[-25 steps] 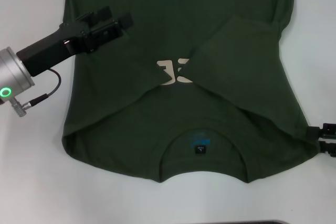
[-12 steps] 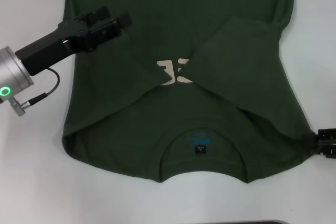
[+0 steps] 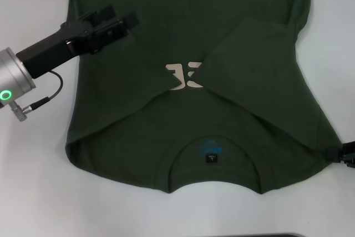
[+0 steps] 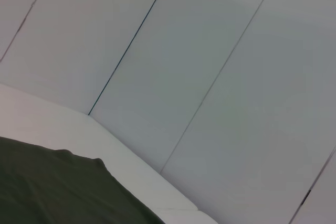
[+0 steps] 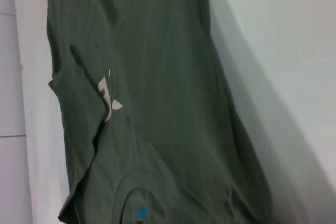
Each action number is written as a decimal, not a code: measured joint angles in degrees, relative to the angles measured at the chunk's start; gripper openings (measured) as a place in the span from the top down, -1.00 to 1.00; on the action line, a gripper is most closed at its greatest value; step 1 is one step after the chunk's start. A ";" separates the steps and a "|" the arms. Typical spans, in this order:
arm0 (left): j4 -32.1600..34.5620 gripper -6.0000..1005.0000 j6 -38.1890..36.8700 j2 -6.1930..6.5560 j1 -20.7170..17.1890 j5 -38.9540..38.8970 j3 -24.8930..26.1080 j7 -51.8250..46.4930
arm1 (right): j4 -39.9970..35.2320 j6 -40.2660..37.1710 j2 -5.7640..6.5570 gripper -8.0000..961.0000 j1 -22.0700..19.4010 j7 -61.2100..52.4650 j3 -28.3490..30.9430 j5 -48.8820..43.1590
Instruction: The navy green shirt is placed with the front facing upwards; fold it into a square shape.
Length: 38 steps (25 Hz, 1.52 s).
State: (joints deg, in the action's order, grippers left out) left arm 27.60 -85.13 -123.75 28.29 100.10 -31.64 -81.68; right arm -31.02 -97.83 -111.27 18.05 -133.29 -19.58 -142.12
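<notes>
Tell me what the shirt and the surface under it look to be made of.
The navy green shirt looks like soft matte knit fabric, probably cotton: it creases and folds limply. The table looks like a smooth, hard white surface, possibly laminate; the exact material is unclear.

Navy green shirt (image 3: 188,81) lies on table (image 3: 33,192), both sleeves folded inward.

A robot test room, bare and purpose-built rather than anyone's home.

A wide, plain white counter (image 3: 33,192) runs under everything, and behind it stands a wall of pale grey panels (image 4: 210,77) joined by thin dark seams, the kind seen in a lab booth. A machine arm with a silver joint and a glowing green ring light (image 3: 6,95), a thin black cable (image 3: 52,90) looping from it, reaches over a single dark green shirt (image 3: 188,131) spread flat as a test piece.
</notes>
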 joint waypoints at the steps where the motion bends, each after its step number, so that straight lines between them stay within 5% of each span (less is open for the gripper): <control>1: 0.00 -0.76 0.08 0.01 0.01 0.00 0.00 0.01 | -0.02 -0.14 0.00 0.56 -0.08 0.09 0.05 0.02; 4: 0.00 -0.76 0.08 0.11 0.00 0.00 0.00 0.02 | -0.41 -0.75 -0.05 0.85 -0.53 0.89 0.42 0.43; 9: 0.19 -0.76 -0.16 0.69 -0.57 0.55 -0.20 -0.75 | -0.34 -1.11 0.13 0.91 -1.05 3.80 2.37 0.63; 16: 5.99 -0.76 -1.30 2.50 -2.72 8.57 -0.59 -11.85 | -0.60 -1.44 0.18 0.91 -1.14 5.52 4.43 0.63; 24: 12.77 -0.70 -11.95 5.38 -3.88 17.08 1.79 -27.84 | -0.61 -2.17 0.42 0.91 -1.21 7.43 6.35 0.62; 38: 14.08 -0.67 -15.90 7.14 -3.41 36.23 8.10 -40.69 | -0.58 -2.23 0.27 0.91 -1.35 9.13 6.81 0.62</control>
State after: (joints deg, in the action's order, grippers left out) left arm 41.68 -101.03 -116.61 24.88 136.33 -23.54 -122.37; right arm -31.61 -100.06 -111.00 16.70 -124.16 -12.77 -141.50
